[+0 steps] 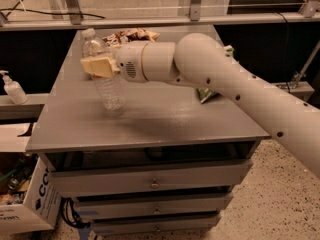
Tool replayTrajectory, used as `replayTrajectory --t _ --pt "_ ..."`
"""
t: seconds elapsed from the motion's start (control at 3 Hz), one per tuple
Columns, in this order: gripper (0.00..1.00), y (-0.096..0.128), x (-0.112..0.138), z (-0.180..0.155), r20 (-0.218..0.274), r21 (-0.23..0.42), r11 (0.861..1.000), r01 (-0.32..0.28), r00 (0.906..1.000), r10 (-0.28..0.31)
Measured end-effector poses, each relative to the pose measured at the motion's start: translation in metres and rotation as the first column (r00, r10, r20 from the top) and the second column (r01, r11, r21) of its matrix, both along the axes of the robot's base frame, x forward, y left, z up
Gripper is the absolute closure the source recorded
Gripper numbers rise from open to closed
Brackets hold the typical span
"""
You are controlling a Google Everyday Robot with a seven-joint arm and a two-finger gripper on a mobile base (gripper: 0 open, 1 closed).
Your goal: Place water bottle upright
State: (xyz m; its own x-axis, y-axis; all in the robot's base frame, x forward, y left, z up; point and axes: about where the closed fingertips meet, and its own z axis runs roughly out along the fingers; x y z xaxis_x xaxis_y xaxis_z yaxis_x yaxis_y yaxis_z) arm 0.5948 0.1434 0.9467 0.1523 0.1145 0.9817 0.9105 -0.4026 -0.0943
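The water bottle (pixel 111 91) is clear and ribbed with a white cap. It stands nearly upright, tilted slightly with its cap to the left, over the left part of the grey cabinet top (pixel 165 119). Its base is at or just above the surface. My gripper (pixel 98 67) is shut on the bottle's upper body, its tan fingers (pixel 95 64) across the front. The white arm reaches in from the right.
A brown snack bag (pixel 131 35) lies at the back of the top. A green bag (pixel 204 95) is mostly hidden behind the arm. A white pump dispenser (pixel 12 88) stands on a ledge at left. A cardboard box (pixel 27 204) sits on the floor at lower left.
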Motion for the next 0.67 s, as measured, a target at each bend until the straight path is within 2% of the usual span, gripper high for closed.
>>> replayTrajectory --t 0.67 --pt "1.0 -0.0119 -0.0009 -0.0062 0.078 0.163 0.987 -0.015 0.997 0.002"
